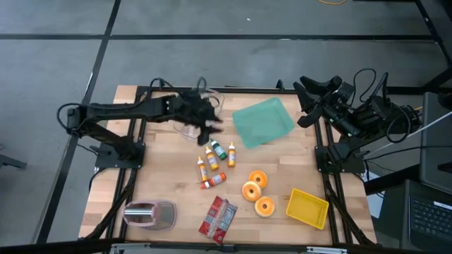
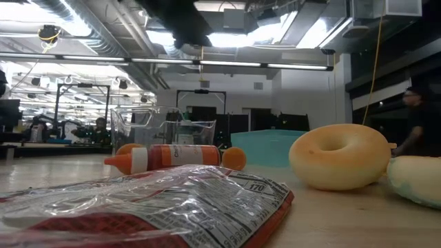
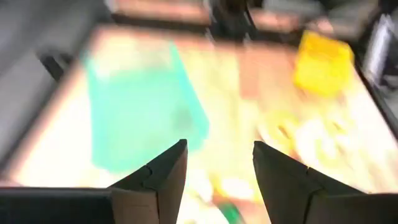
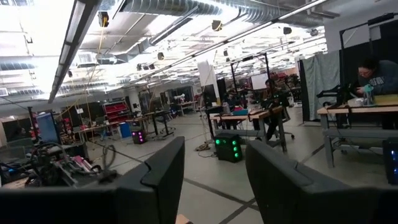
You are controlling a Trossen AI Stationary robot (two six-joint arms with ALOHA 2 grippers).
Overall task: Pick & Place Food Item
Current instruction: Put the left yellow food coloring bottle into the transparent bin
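Note:
Several small sauce bottles (image 1: 214,161) lie on the wooden table, with three orange doughnuts (image 1: 256,189) to their right and a red snack packet (image 1: 217,217) at the near edge. My left gripper (image 1: 210,125) hangs open above the table between a clear tub (image 1: 189,116) and a teal tray (image 1: 263,121), just beyond the bottles. Its wrist view shows the fingers (image 3: 163,177) apart with nothing between them. My right gripper (image 1: 309,99) is raised at the far right, open (image 4: 214,146) and pointing into the room.
A yellow bin (image 1: 307,208) stands at the near right and a pink and grey item (image 1: 150,214) at the near left. In the low view the packet (image 2: 151,207), one bottle (image 2: 172,157) and a doughnut (image 2: 339,156) fill the foreground. People sit in the room behind.

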